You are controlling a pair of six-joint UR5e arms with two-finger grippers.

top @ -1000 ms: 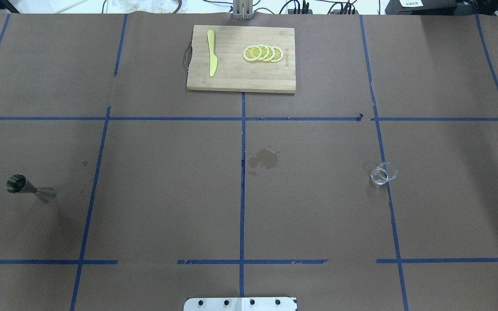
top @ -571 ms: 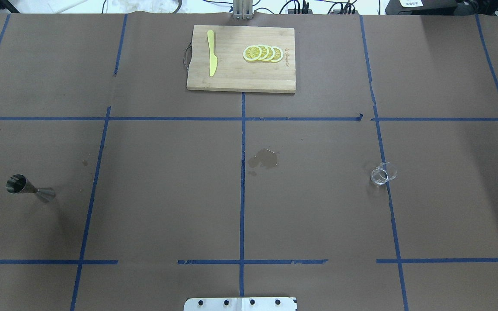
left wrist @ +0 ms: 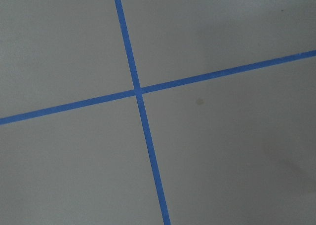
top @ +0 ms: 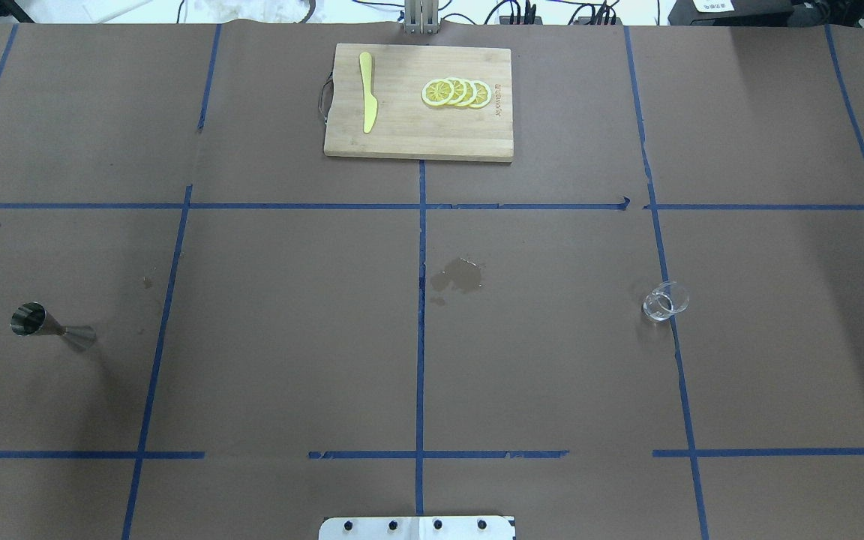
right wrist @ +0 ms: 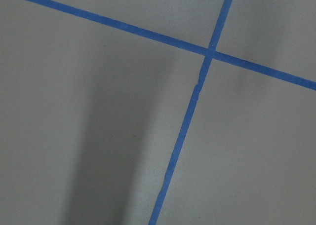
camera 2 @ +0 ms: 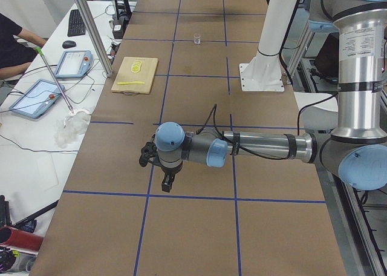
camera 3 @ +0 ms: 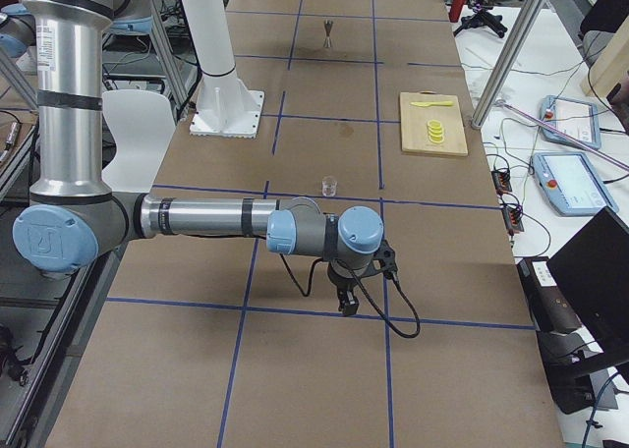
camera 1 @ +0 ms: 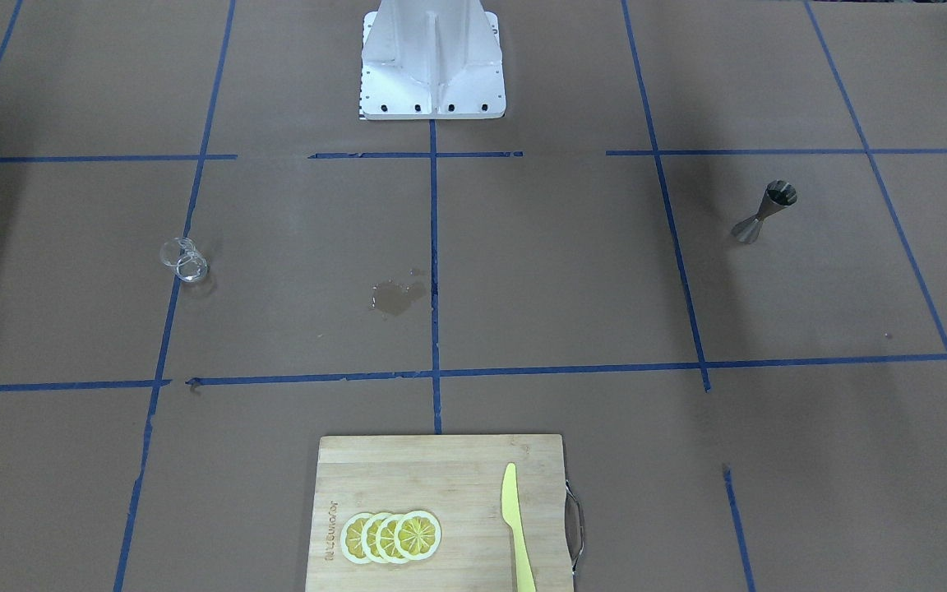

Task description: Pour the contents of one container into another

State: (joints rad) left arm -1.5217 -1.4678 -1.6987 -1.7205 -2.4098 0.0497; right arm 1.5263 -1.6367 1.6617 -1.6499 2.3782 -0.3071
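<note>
Where the long brown-papered table [top: 289, 360], gridded with blue tape, is viewed from its ends, the left arm [camera 2: 260, 146] and the right arm [camera 3: 206, 217] are each seen stretched low over it. The left gripper [camera 2: 166, 184] and the right gripper [camera 3: 346, 303] are pointed down at the paper. Whether either is spread or clenched cannot be told from these views. Only tape crossings are shown by the wrist cameras.

The white robot pedestal [camera 1: 432, 57] is set back between the two grippers. The rectangular bamboo cutting board [top: 417, 127] is laid at the table's opposite edge, well apart from both grippers. A flat yellow plastic knife [top: 367, 94] and a fanned row of yellow lemon slices [top: 456, 93] are laid on it. A dark wet stain [top: 460, 276] is spread between the grippers, near the table's middle.

The small silver-grey steel hourglass jigger [top: 49, 327] is stood upright far beyond the right gripper, at the other end. Its place beside the left gripper is hidden by that arm. The small clear glass cup [top: 664, 301] is stood near the right gripper, inward of it and untouched, and well apart from the left gripper.
</note>
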